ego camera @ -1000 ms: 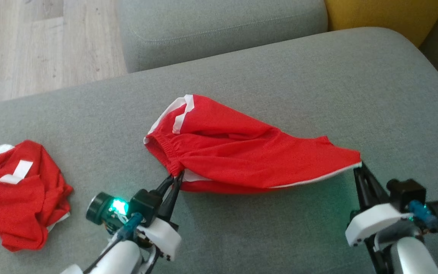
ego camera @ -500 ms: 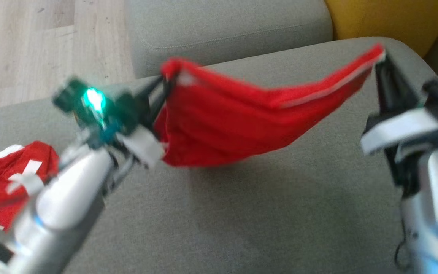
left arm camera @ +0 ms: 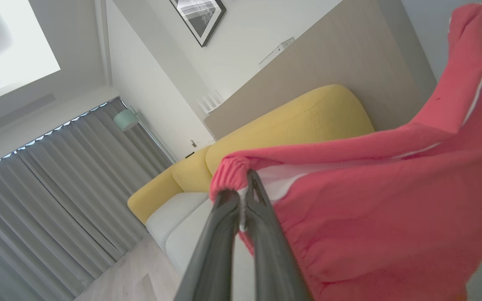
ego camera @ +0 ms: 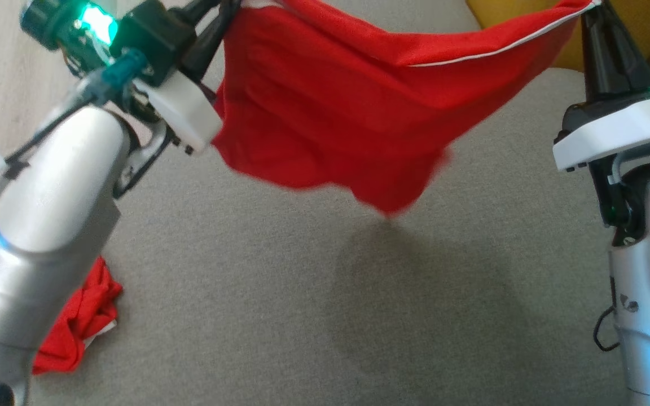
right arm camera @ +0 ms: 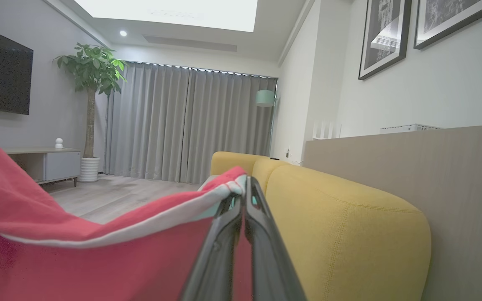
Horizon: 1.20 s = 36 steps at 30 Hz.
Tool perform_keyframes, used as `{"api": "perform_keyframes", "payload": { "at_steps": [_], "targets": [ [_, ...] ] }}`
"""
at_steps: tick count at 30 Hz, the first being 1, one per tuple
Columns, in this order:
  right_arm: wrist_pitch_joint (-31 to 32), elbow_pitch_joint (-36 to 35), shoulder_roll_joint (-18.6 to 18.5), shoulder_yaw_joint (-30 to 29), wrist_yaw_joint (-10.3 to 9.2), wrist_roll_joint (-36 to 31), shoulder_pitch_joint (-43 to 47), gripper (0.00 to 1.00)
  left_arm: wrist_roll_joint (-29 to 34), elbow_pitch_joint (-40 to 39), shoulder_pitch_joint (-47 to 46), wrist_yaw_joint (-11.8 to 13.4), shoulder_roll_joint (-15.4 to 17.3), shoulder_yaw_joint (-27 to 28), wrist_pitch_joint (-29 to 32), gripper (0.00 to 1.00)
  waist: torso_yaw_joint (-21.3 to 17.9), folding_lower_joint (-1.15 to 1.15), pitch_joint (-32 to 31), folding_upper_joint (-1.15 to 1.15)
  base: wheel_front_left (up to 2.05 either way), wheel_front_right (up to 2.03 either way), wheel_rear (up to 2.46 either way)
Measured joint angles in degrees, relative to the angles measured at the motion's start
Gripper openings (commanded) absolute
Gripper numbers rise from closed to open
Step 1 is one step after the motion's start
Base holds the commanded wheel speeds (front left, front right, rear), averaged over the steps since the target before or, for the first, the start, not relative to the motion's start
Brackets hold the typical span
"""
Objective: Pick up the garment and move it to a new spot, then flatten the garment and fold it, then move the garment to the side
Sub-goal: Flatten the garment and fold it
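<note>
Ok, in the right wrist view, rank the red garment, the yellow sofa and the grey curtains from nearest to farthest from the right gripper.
1. The red garment: pinched in the right gripper, hanging to its left.
2. The yellow sofa: just beyond the gripper, to the right.
3. The grey curtains: across the room, at the far wall.

Home, living rm: yellow sofa (right arm camera: 341, 217), wall TV (right arm camera: 0, 71), potted plant (right arm camera: 90, 83), curtains (right arm camera: 191, 125), framed pics (right arm camera: 385, 35).
</note>
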Motion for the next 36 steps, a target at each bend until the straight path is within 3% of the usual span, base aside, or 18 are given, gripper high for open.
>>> {"api": "perform_keyframes", "payload": {
  "at_steps": [9, 17, 21, 26, 29, 36],
  "targets": [
    [0.3, -1.1, -1.0, 0.5, 0.0, -0.2, 0.4, 0.0, -3.1, 0.4, -2.8, 0.0, 1.2, -0.7, -0.1, 0.0, 0.6, 0.0, -0.9, 0.0, 0.0, 0.0, 0.0],
    [3.5, -5.7, -2.9, -1.0, 0.0, 0.0, 6.8, 0.0, -7.6, -6.9, 8.9, 3.1, 2.8, -0.9, 2.2, 0.0, 2.6, 0.0, 0.3, 0.0, 0.0, 0.0, 0.0],
    [4.3, -5.1, -3.4, -0.9, 0.0, 1.2, 5.4, 0.0, -8.8, -7.1, 9.5, 3.1, 3.8, -1.1, 4.3, 0.0, 3.1, 0.0, 2.2, 0.0, 0.0, 0.0, 0.0],
    [4.6, 0.4, -6.2, 1.8, 0.0, 1.9, -1.2, 0.0, -9.3, -3.4, 5.6, 2.5, 3.6, -1.0, 4.9, 0.0, 3.2, 0.0, 5.6, 0.0, 0.0, 0.0, 0.0],
    [3.6, 6.8, -7.7, 4.6, 0.0, 2.8, -10.1, 0.0, -7.8, 1.7, -1.7, 1.7, 2.5, -1.0, 4.0, 0.0, 3.0, 0.01, 9.4, 0.0, 0.0, 0.0, 0.0],
    [-7.8, 23.9, -8.1, 5.1, 0.0, 3.6, -34.8, 0.0, -4.2, 16.5, -20.1, 1.2, -3.3, 0.0, -4.8, 0.0, 2.5, 0.02, 19.2, 0.0, 0.0, 0.0, 0.0]
  ]
}}
